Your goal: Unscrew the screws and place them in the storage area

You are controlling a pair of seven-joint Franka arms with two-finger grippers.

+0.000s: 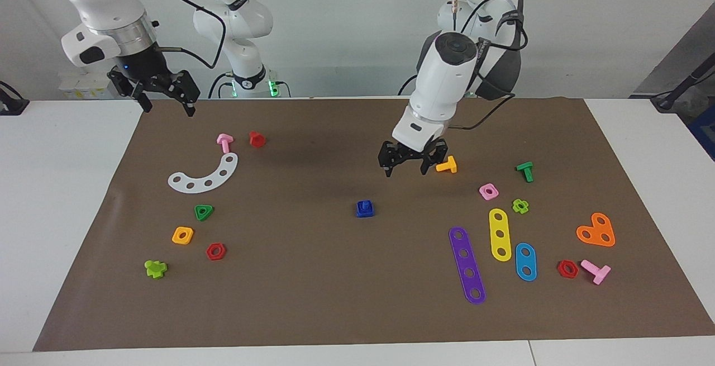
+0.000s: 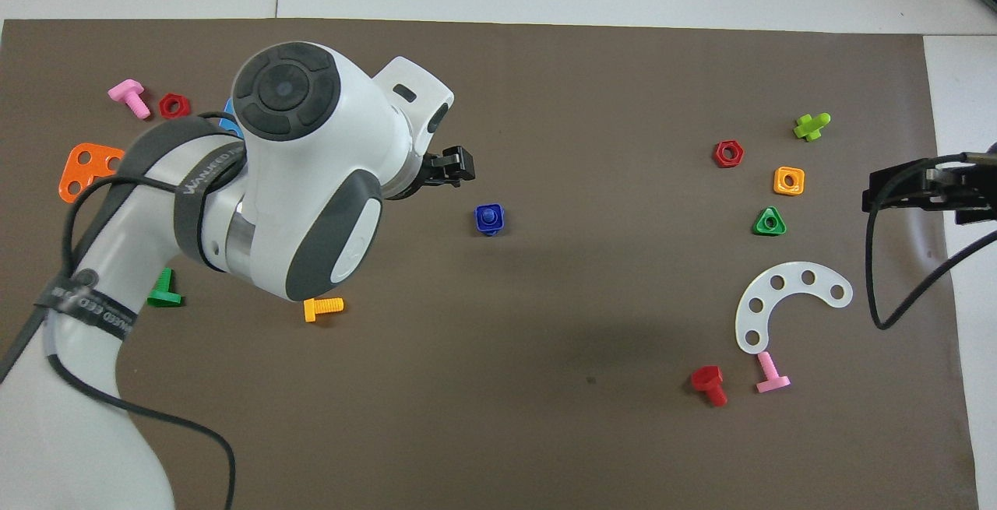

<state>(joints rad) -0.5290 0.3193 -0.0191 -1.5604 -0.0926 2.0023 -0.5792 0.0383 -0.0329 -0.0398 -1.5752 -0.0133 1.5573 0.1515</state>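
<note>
Blue bolt-and-nut (image 1: pixel 365 208) near mid-bench, well apart from every edge: likely light, stiff, slick plastic; best pinched across nut's flat sides. Left gripper (image 1: pixel 409 168) spread, hovering beside it. Right gripper (image 1: pixel 166 102) spread, waiting at bench's robot-side corner.

The blue bolt (image 1: pixel 365 205) stands head-down in its blue square nut (image 1: pixel 365 211), stem pointing up, the two screwed together as one small dark-blue piece lying flat on the brown surface (image 1: pixel 313 276). It sits apart from my left jaws, below them and a little toward my right arm's end, untouched. My right jaws are well away from it.
</note>
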